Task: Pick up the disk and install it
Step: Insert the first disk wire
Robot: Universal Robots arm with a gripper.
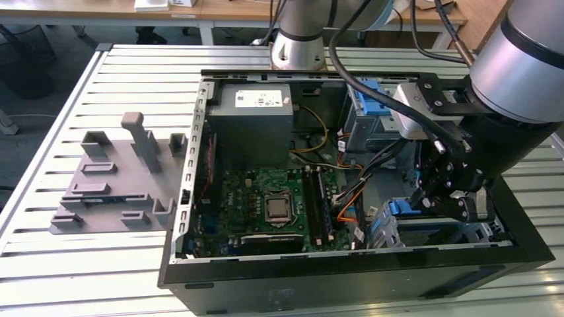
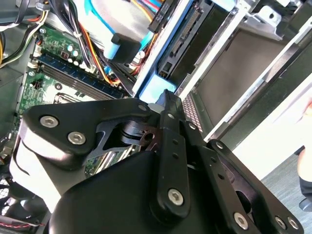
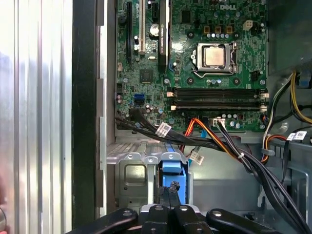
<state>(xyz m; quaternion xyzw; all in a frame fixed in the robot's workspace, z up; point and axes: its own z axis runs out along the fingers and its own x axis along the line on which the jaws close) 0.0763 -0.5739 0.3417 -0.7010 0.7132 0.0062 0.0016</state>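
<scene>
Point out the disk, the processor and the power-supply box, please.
the disk (image 3: 174, 168): first wrist view, its blue bracket.
the processor (image 3: 214, 56): first wrist view, its silver lid.
the power-supply box (image 1: 251, 129): exterior view, its grey face.

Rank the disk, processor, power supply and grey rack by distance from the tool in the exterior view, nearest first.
From the tool:
1. The disk, right beside it inside the case.
2. The processor, toward the exterior view's left.
3. The power supply, far corner of the case.
4. The grey rack, outside the case.
</scene>
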